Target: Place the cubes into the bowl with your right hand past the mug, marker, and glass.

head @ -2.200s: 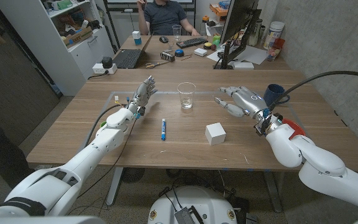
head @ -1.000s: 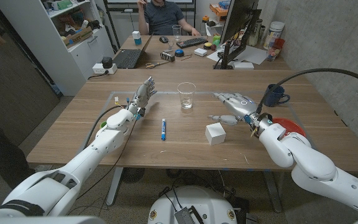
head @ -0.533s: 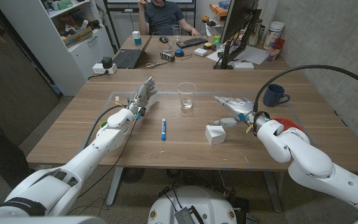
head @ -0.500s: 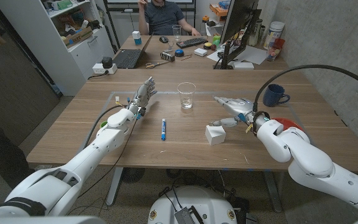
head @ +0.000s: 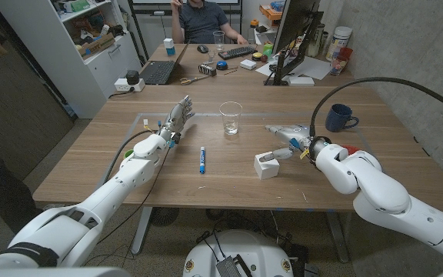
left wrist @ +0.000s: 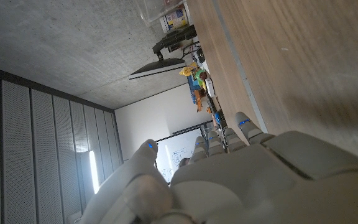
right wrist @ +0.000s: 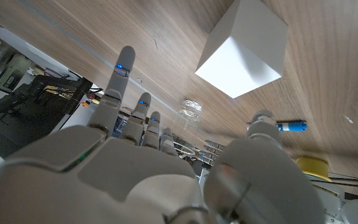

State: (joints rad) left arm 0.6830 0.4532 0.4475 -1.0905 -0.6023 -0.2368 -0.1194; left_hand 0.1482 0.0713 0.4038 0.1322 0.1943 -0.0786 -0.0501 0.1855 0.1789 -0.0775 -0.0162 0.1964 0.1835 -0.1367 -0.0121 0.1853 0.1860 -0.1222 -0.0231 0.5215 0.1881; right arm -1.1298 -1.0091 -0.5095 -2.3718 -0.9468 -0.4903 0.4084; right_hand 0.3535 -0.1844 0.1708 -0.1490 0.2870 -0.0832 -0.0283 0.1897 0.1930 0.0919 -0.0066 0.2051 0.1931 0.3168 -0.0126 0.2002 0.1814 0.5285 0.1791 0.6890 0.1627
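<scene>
Step in hand, by my read: reach-to-grasp on the first cube, nothing picked up yet. Next move calls for closing thumb and fingers on opposite faces of the cube, lifting, then carrying it past the mug to the red bowl w/o clipping anything.

Landmark = white cube, sitting on the table near its front-middle.

Left to right from there: left hand is well to the cube's left and further back, fingers spread and pointing forward, holding nothing, not involved. Blue marker lies left of the cube, apart from it. Glass stands behind and a bit left of the cube, upright.

Right hand is just beside the cube on its right-rear side, fingers apart, thumb near the cube's top edge; whether it touches yet, cannot tell. Wrist view shows the cube ahead of the fingertips, not enclosed.

Blue mug is right of and behind the cube; bowl is mostly hidden behind the right arm.
</scene>
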